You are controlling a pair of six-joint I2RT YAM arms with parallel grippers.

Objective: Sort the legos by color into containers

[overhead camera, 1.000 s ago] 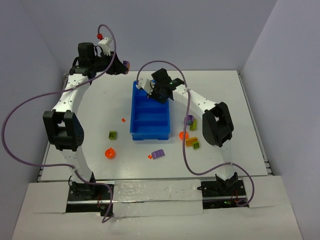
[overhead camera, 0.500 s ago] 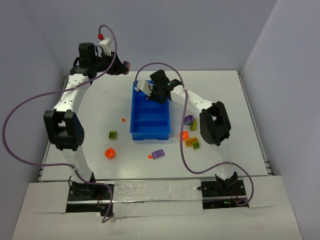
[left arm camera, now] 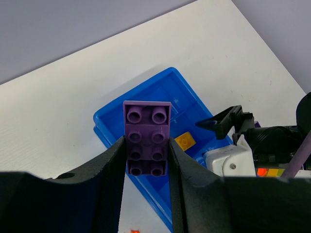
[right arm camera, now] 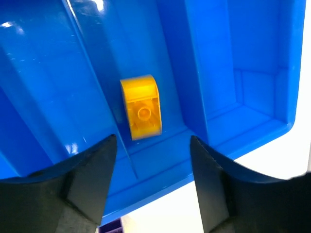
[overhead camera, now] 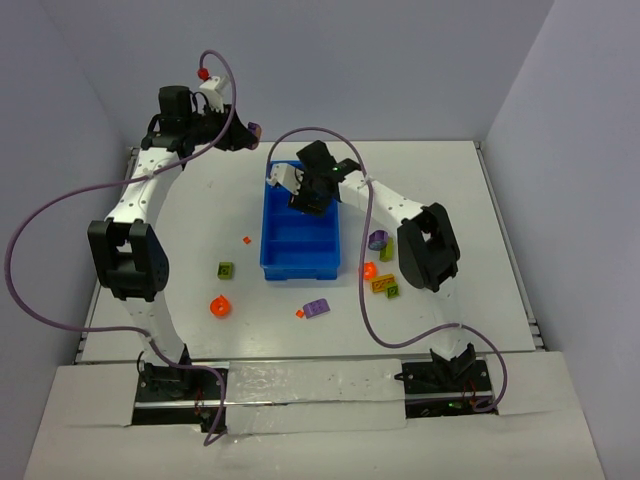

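Right tool [overhead camera: 303, 200]: shifted nearer over tray [overhead camera: 300, 250], open and empty (yellow lego [right arm camera: 142, 111] beneath). Left tool [left arm camera: 146, 160]: gripped purple lego [left arm camera: 147, 128]; tray lay right and nearer.

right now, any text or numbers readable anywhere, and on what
None readable: the purple lego, yellow lego and blue tray show no print.
An orange-yellow patch on the right arm may be a label: too blurred to read.
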